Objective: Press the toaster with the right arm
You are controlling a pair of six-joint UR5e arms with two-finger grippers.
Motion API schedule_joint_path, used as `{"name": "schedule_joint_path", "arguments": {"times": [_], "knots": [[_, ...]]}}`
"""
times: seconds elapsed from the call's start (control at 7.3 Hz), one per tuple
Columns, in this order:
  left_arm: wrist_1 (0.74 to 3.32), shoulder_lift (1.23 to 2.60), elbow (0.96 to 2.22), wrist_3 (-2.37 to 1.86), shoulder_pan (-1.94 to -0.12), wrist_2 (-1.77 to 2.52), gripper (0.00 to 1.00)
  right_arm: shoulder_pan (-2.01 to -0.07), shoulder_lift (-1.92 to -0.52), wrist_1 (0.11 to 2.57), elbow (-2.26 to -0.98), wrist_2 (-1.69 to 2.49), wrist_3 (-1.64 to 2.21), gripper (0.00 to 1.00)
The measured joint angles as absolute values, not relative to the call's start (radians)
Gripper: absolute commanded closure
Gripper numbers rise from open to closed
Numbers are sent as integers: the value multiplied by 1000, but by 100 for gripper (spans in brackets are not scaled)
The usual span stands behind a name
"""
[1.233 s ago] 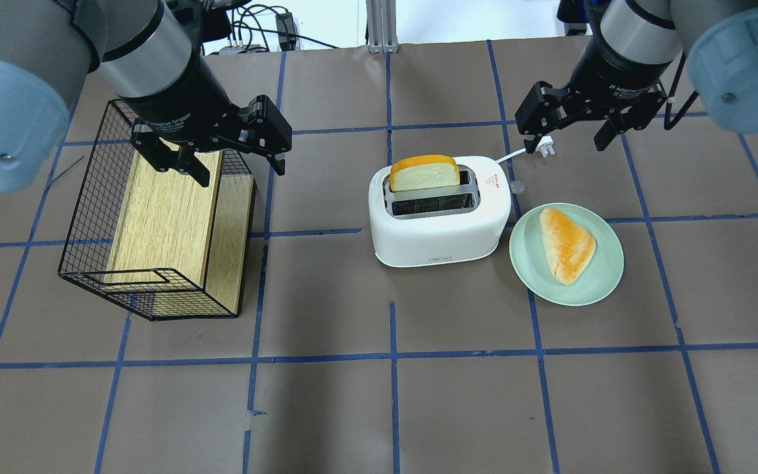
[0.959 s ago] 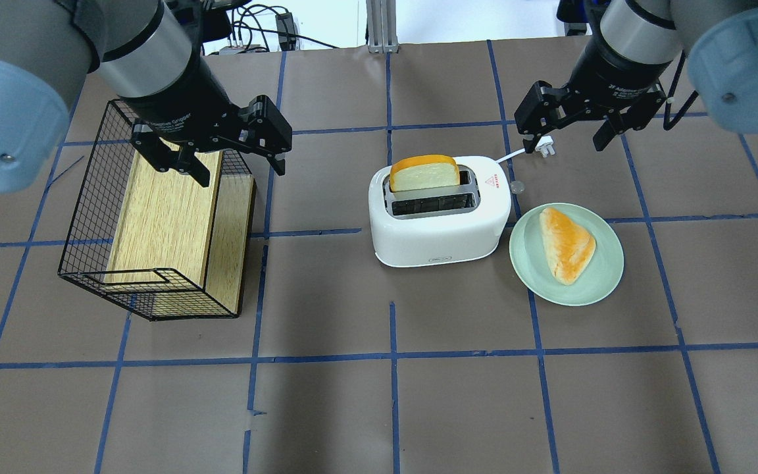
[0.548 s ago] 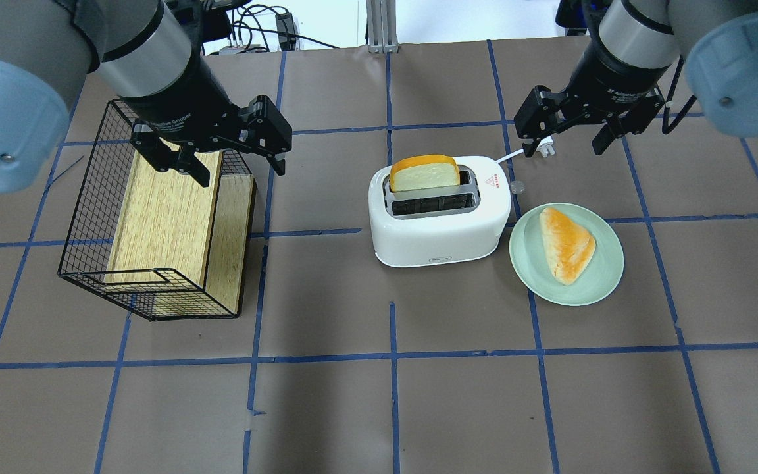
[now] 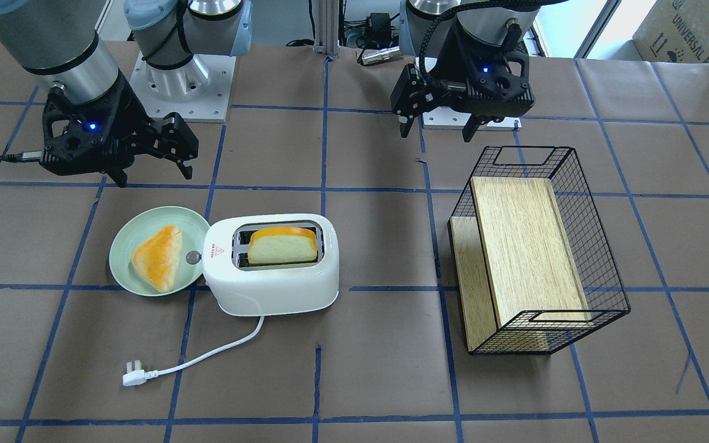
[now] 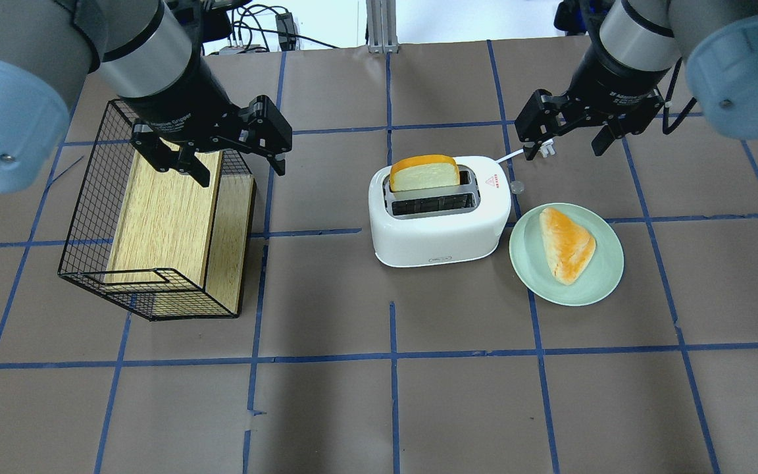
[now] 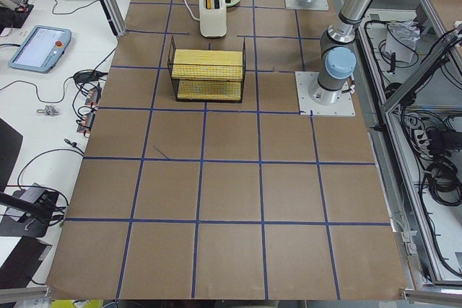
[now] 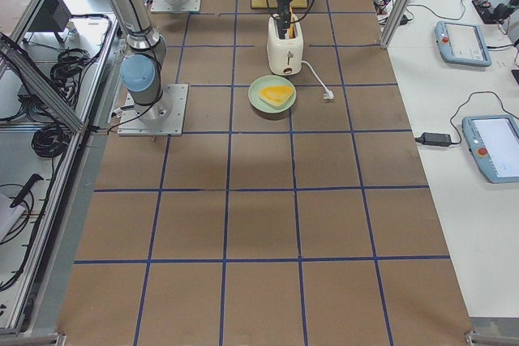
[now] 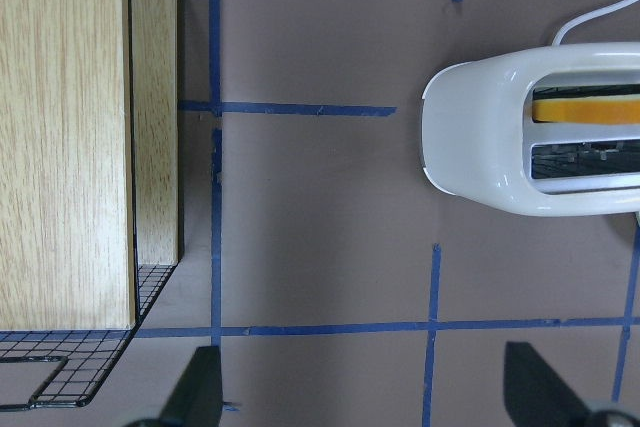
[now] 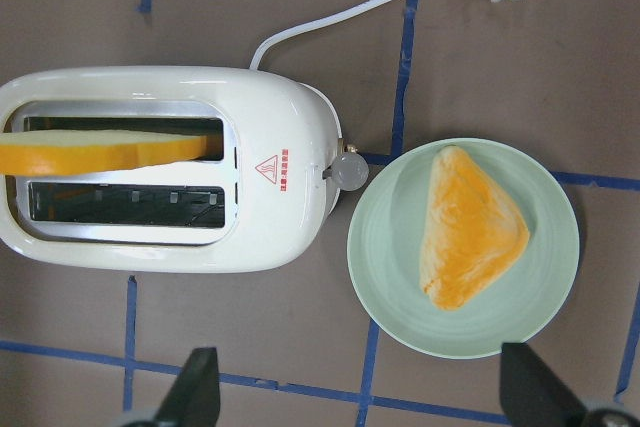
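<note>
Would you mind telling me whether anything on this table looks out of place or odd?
The plug of the toaster lies loose on the table, connected to nothing, though a bread slice stands in one slot. The black wire basket sits about square to the blue tape grid.

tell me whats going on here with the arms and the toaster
Nothing is being held. The right pincer hangs open, high above the white toaster and the green plate, touching neither. A bread slice stands tall in one slot, so the toaster looks not yet pressed. Another piece of bread lies on the plate. The left pincer hangs open near the wire basket.
</note>
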State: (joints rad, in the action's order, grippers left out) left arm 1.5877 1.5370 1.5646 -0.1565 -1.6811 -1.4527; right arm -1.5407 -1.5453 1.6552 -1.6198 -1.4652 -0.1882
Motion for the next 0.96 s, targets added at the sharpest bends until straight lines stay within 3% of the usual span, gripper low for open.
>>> {"name": "schedule_joint_path", "arguments": {"times": [0.27,0.41,0.55,0.96], "knots": [[1588,1537,1565,-156,-1680,-1453,0,-1536,-1512,1684,-1621,-1474,-548,0],[1588,1537,1565,-156,-1681,-1452,0,-1536,-1493,1712,-1621,-1479,-717,12],[1588,1537,1565,-156,-1681,-1452,0,-1537,-1477,1729,-1621,-1480,-860,37],[1588,1537,1565,-156,-1680,-1452,0,-1539,-1417,1834,-1643,-1481,-1313,62]]}}
